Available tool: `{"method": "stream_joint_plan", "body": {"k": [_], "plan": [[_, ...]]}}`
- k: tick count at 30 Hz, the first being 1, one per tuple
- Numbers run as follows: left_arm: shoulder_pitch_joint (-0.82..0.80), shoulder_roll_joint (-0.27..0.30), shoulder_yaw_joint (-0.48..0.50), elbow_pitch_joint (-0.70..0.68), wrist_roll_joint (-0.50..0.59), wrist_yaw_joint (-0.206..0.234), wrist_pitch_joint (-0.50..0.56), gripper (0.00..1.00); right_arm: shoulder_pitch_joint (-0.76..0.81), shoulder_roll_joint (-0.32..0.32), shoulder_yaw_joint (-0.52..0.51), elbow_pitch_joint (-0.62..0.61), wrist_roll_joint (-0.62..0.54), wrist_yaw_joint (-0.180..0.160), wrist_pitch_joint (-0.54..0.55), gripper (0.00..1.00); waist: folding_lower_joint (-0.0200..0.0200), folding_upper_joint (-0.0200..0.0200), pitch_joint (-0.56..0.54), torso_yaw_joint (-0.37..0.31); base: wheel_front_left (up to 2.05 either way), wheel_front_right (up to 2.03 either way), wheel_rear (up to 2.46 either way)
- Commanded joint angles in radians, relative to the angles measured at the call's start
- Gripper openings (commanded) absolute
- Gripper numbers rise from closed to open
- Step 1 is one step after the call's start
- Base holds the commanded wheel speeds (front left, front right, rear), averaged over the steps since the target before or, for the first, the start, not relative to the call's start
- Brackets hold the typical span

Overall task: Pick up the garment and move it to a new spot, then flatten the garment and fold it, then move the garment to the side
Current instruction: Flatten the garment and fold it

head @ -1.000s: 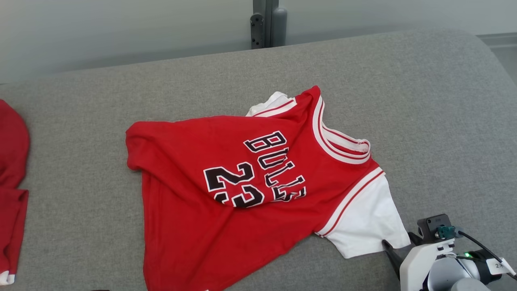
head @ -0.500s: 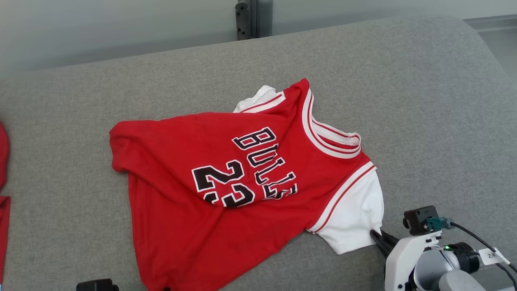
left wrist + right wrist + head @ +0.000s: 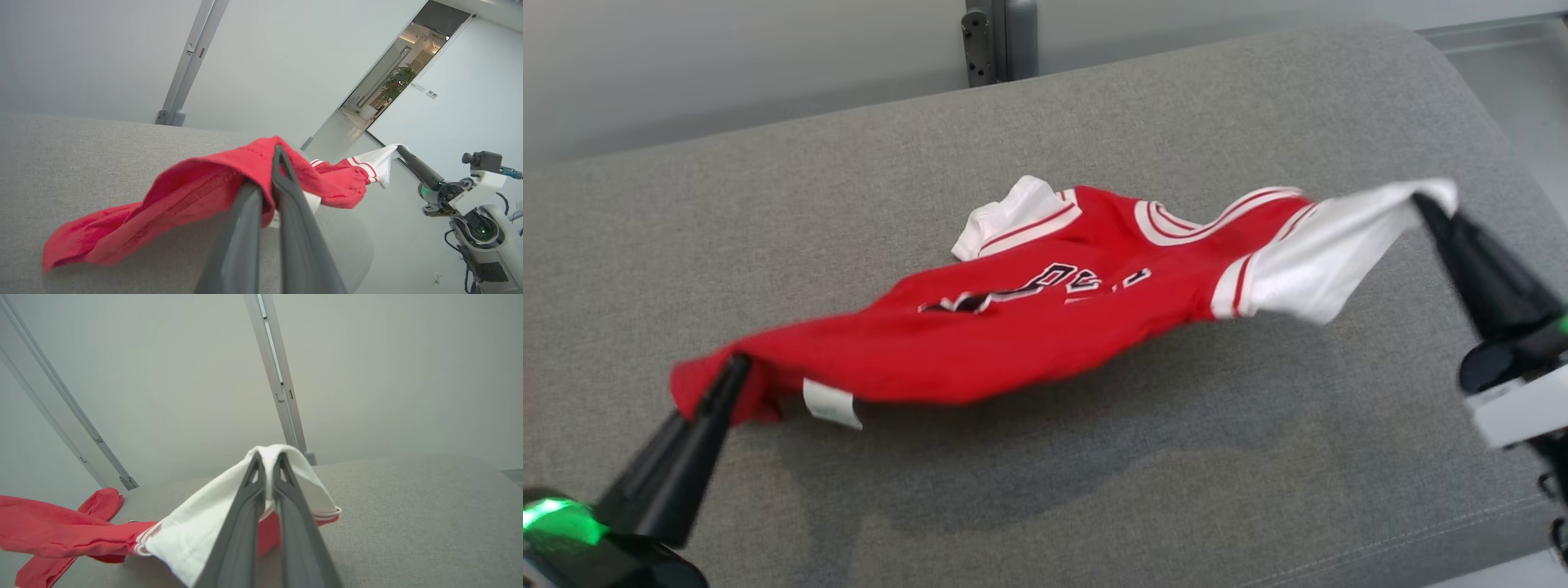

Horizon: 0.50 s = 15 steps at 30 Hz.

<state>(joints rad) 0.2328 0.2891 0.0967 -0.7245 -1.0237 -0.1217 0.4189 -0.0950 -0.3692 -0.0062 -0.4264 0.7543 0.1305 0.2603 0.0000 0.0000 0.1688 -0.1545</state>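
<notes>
Jersey [image 3: 1029, 343]: red, white trim, black lettering blurred, not readable. Strung in air between both grippers, sagging mid-span, near edge clear of cushion [image 3: 1094, 506]; shadow on grey fabric below. Roughly mid-cushion, running lower left to upper right in head view. Far sleeve [image 3: 1005, 216] white, drooping at back; touching cushion or not, cannot tell. Neck opening [image 3: 1176, 224] with striped trim just left of near sleeve [image 3: 1327, 245].

Left gripper [image 3: 737, 367]: lower left in head view, fingers tight together, clamped on red hem corner. Small white label [image 3: 832, 403] dangling just beside that corner. Left wrist view: red cloth draped over both fingertips, loose hem trailing down-left toward cushion.

Right gripper [image 3: 1423, 204]: right side of head view, further up frame than left, fingers pressed together on tip of white near sleeve. Right wrist view: white cloth folded over both fingertips, red-striped cuff edge hanging just right of fingers.

Background: grey post [image 3: 988, 41] behind cushion's far edge, pale wall [image 3: 727, 65]. Left wrist view: open doorway [image 3: 408, 49] with plant [image 3: 398, 79] beyond, right arm [image 3: 478, 196] white with green light at far right, sleeve tip pinched at end of dark fingers. Right wrist view: two slanted metal rails [image 3: 282, 388] on wall, more red cloth [image 3: 102, 502] low at left; same garment or another, cannot tell.
</notes>
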Motion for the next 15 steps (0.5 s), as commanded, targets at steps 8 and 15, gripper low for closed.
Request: {"method": "stream_joint_plan", "body": {"k": [8, 15], "plan": [[-0.593, 0.26, 0.098, 0.01, -0.105, 0.071, 0.155, 0.0, -0.583, -0.01, -0.134, 0.02, 0.048, 0.0, 0.168, 0.0, 0.0, 0.0, 0.209, -0.019, 0.0, 0.0, 0.0], [-1.219, 0.274, -0.128, 0.416, 0.008, 0.082, 0.187, 0.0, -1.131, 0.138, -0.182, 0.392, -0.193, 0.0, 0.204, 0.0, 0.0, 0.0, 0.41, 0.027, 0.0, 0.0, 0.0]]}}
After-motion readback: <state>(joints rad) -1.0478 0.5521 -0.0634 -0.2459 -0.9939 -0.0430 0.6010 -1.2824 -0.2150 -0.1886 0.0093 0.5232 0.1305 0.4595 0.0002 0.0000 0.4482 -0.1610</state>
